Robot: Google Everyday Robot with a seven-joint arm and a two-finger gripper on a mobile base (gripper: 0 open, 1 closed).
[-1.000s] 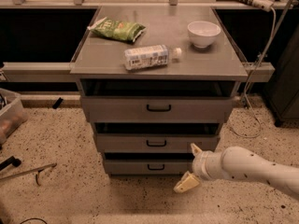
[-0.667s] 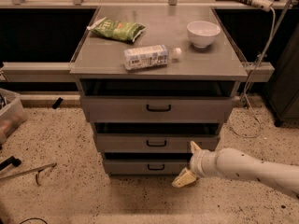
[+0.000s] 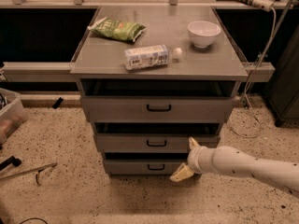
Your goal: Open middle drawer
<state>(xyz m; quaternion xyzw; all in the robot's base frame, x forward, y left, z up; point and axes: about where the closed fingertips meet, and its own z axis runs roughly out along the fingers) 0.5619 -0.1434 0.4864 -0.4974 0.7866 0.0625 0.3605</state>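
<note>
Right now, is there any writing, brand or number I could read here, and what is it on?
No text can be read.
Label on the bottle: print too blurred to read.
Front of the green bag: print too blurred to read.
No text shows on the middle drawer, the white bowl, or the gripper, which is open by the lower drawers' right side.

- cabinet top [image 3: 219, 65]: bag [image 3: 117, 30] rear left; bottle [image 3: 147, 57] lying at centre front; bowl [image 3: 203, 33] rear right.
- middle drawer [image 3: 121, 143]: below top drawer [image 3: 117, 109], above lowest drawer [image 3: 126, 167].
- gripper [image 3: 187, 158]: before the drawer fronts, right of the middle handle [image 3: 156, 143], fingers apart.
</note>
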